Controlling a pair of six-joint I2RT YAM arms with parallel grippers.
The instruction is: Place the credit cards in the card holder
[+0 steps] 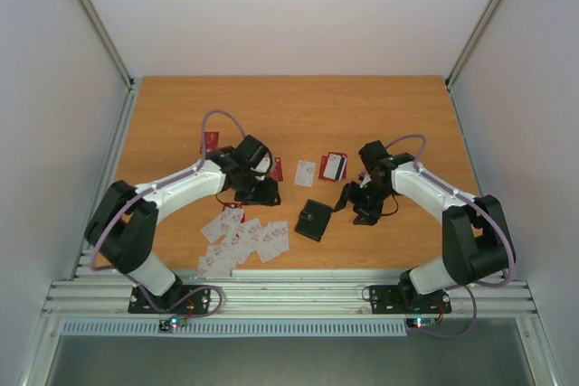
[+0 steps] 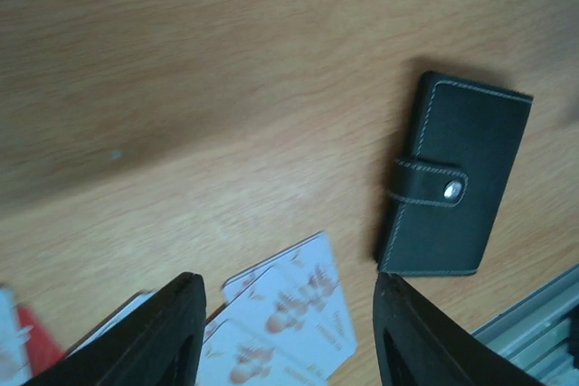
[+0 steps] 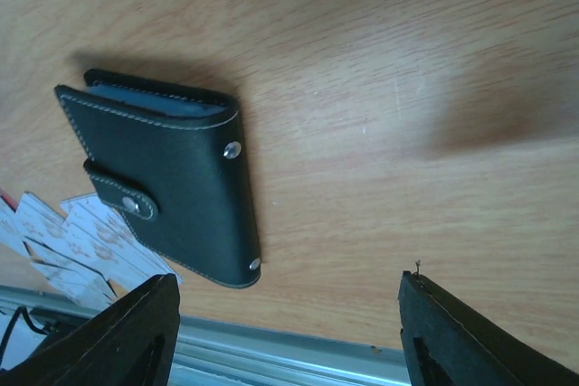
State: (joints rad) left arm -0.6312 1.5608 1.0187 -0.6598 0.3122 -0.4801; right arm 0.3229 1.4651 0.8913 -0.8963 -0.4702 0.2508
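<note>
The card holder [image 1: 313, 220] is a black wallet, snapped closed, flat on the wooden table between my two arms. It also shows in the left wrist view [image 2: 457, 187] and in the right wrist view [image 3: 167, 183]. A spread of white credit cards [image 1: 240, 241] with red marks lies near the front edge. Red cards [image 1: 211, 140], a white card [image 1: 306, 172] and a dark-striped card [image 1: 333, 166] lie farther back. My left gripper [image 1: 258, 189] hangs open above the white cards [image 2: 289, 314], with nothing between its fingers. My right gripper [image 1: 357, 205] is open and empty just right of the holder.
An aluminium rail [image 1: 289, 291] runs along the table's near edge, close under the right gripper [image 3: 288, 282] and visible past the holder from the left gripper [image 2: 289, 287]. White walls enclose the table on the left, right and back.
</note>
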